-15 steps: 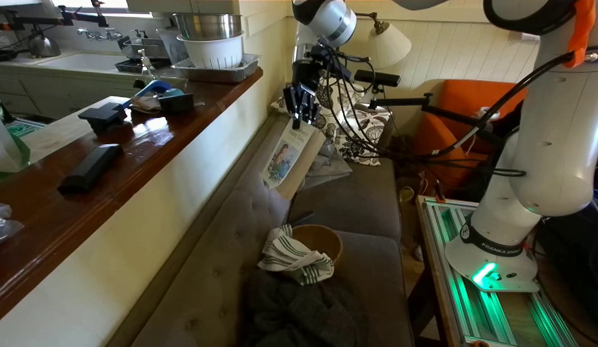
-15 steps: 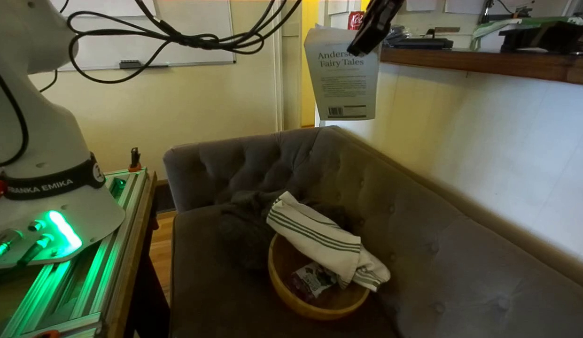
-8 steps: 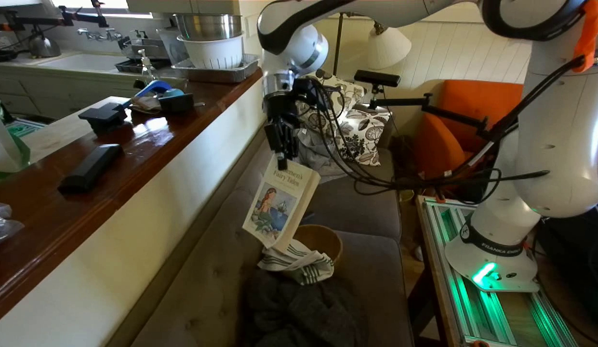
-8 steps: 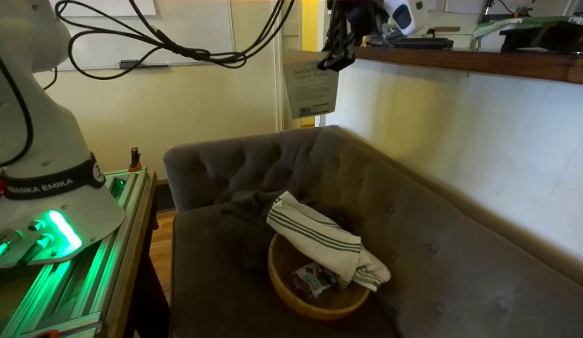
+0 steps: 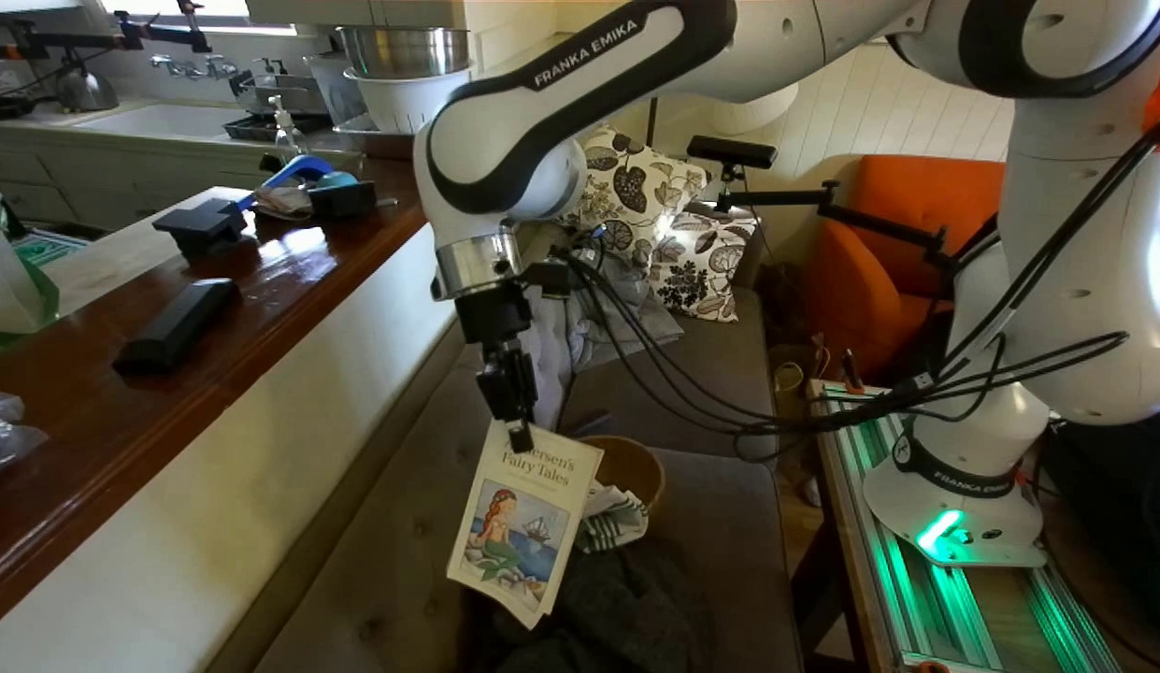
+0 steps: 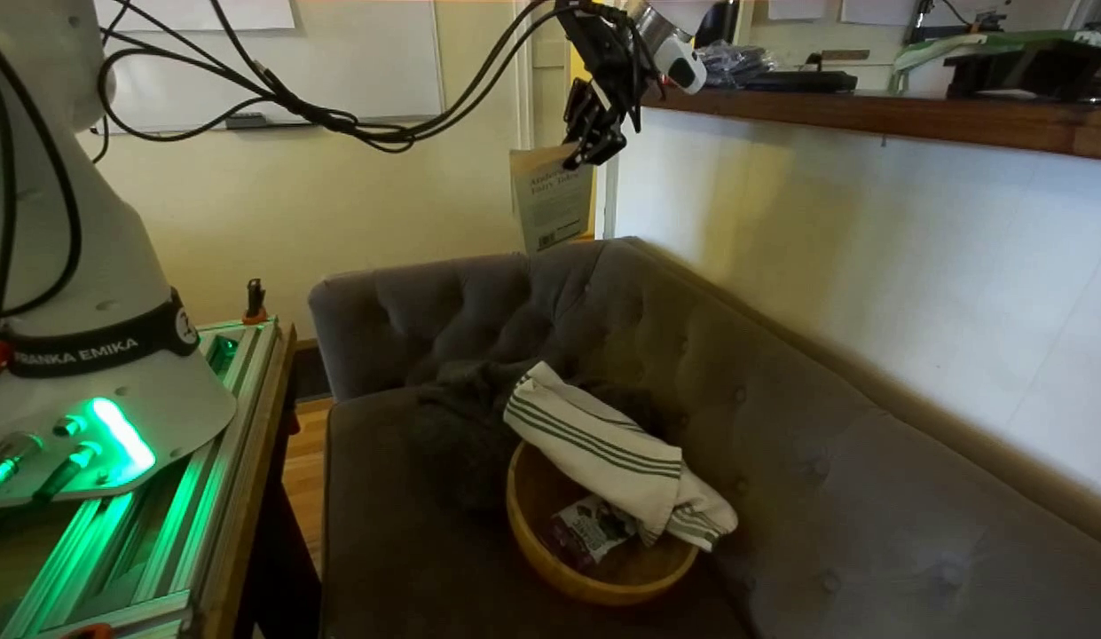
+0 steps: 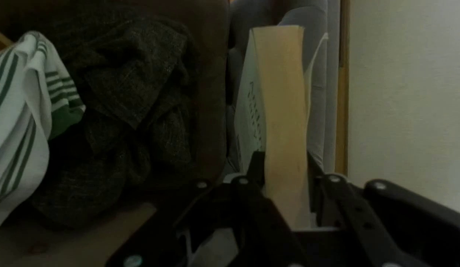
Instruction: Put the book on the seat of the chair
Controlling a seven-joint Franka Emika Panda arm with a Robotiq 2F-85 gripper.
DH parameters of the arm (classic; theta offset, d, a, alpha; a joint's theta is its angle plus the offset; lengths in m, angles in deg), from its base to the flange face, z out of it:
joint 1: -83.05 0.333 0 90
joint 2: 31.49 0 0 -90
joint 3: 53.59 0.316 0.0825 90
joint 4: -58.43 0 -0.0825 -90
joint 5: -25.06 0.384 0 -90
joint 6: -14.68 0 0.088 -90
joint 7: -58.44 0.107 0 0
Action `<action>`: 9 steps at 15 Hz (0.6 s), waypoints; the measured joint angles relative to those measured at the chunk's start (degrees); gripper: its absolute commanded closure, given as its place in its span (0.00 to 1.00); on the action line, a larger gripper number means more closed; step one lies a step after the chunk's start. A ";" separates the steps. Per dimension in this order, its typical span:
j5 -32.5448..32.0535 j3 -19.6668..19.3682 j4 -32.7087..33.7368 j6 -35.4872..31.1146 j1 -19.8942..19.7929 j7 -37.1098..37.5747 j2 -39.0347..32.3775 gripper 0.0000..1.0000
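Observation:
The book, Andersen's Fairy Tales (image 5: 514, 547), hangs tilted below my gripper (image 5: 519, 432) in an exterior view. Its back cover shows in an exterior view (image 6: 554, 209), and its page edge faces the camera in the wrist view (image 7: 283, 92). My gripper (image 6: 585, 153) is shut on the book by its top edge, one finger on each cover. The book is in the air over the grey tufted sofa (image 6: 399, 541), near its backrest. An orange armchair (image 5: 846, 271) stands at the back in an exterior view.
On the sofa are a wooden bowl (image 6: 594, 586), a striped towel (image 6: 594, 435), a dark cloth (image 5: 636, 617) and patterned pillows (image 5: 701, 271). A wall with a wooden ledge (image 5: 290, 318) runs along the sofa's back. Cables (image 5: 682, 393) hang from the arm.
The arm has carried the book along the sofa, past the bowl to above the dark cloth, and lower. The book stays gripped and now shows its front cover more squarely in an exterior view.

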State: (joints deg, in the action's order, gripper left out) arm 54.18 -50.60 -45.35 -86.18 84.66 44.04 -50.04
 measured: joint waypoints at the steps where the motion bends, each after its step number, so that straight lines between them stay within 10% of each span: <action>1: -0.34 0.75 0.54 -1.22 0.46 -0.18 -0.73 0.93; 2: -0.38 1.54 1.49 -0.56 0.59 -0.55 -1.61 0.73; 4: -0.40 2.21 4.52 5.44 0.41 -0.90 -3.48 0.73; 5: -0.41 2.23 5.65 6.92 0.27 -0.99 -4.07 0.93; 9: 0.75 2.27 6.05 4.36 -0.08 -1.82 -4.53 0.93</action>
State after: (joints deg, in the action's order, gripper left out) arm 54.92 -48.33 -39.30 -81.82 84.58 42.22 -54.56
